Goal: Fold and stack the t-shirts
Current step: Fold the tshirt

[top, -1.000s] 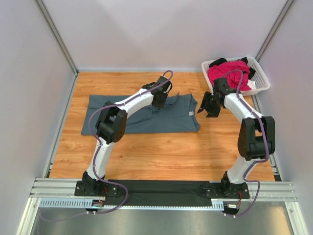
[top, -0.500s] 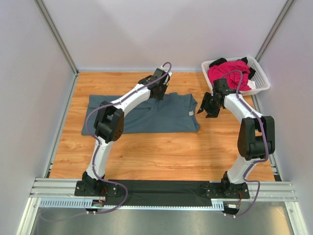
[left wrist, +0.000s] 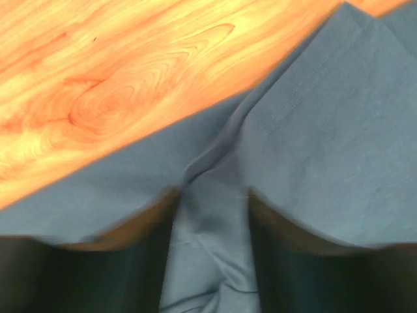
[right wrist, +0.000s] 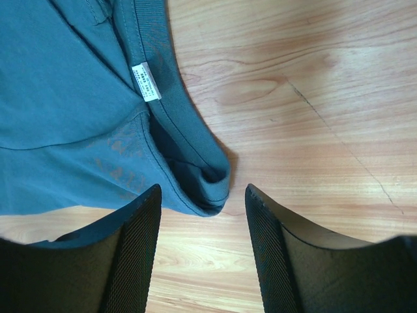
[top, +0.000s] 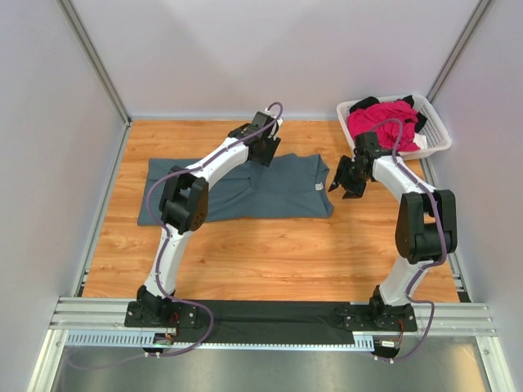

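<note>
The slate blue-grey t-shirt (top: 278, 198) lies spread flat on the wooden table, its neck label (top: 317, 189) at the right end. My left gripper (top: 263, 153) sits low over the shirt's far edge. In the left wrist view its blurred fingers (left wrist: 140, 261) stand apart astride a raised wrinkle of the blue-grey cloth (left wrist: 326, 130). My right gripper (top: 343, 181) hovers open just right of the collar. In the right wrist view the rolled collar edge (right wrist: 195, 176) and label (right wrist: 146, 82) lie in front of my right gripper (right wrist: 202, 195), which holds nothing.
A white slatted basket (top: 439, 131) stands at the back right corner. It holds a crumpled magenta-pink t-shirt (top: 380, 119) and a black one (top: 405, 103). Grey walls enclose the table on three sides. The arms' bases and a black strip (top: 270, 310) line the near edge.
My left gripper has slid toward the far edge of the blue-grey shirt and its fingers have parted. The right arm has barely moved.
</note>
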Controlling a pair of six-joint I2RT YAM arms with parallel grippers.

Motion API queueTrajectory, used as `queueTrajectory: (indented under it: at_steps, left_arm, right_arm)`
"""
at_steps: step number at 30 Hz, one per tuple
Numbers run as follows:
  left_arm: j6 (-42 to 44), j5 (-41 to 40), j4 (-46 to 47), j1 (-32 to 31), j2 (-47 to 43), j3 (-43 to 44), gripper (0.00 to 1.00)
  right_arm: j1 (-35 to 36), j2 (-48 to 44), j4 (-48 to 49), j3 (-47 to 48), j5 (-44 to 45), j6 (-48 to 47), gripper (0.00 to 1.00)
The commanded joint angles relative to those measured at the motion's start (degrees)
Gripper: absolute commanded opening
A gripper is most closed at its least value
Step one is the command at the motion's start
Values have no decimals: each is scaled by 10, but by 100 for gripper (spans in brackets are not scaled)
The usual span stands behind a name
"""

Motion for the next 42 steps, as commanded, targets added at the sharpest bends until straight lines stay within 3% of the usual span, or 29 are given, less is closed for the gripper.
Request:
queueTrajectory:
  at_steps: [1, 3, 6, 8, 12, 15, 20, 25, 32, 38, 42]
  left_arm:
    - [-13, 3, 0, -1, -14, 15, 60]
    - [-30, -2, -11, 1, -23, 17, 74]
    - [-83, -11, -46, 17, -51, 15, 85]
    - [-117, 2, -65, 42, -88, -4, 85]
    - [-204, 44, -45, 106, -201, -165, 86]
    - [-230, 24, -30, 151, -265, -275, 86]
    - [-254, 17, -40, 217, -291, -361, 84]
    - [-279, 5, -53, 243, -264, -371, 83]
    - [-279, -5, -62, 267, -247, -386, 83]
    - [-241, 11, -52, 274, -253, -379, 82]
    - [-187, 22, -34, 273, -254, -349, 82]
  right_arm:
    - [3, 11, 8, 26, -22, -10, 56]
    - [4, 19, 4, 31, -36, -15, 57]
    - [12, 22, 6, 37, -74, -33, 58]
    - [26, 20, 7, 34, -80, -46, 59]
    - [54, 29, 10, 25, -52, -56, 61]
    - [66, 51, -14, 26, -20, -50, 60]
    - [73, 67, -23, 8, 14, -50, 49]
    - [71, 89, -43, 16, 97, -52, 35]
    - [70, 92, -79, 53, 145, -42, 29]
    - [71, 74, -152, 127, 153, -36, 32]
    - [89, 34, -218, 218, 181, -13, 43]
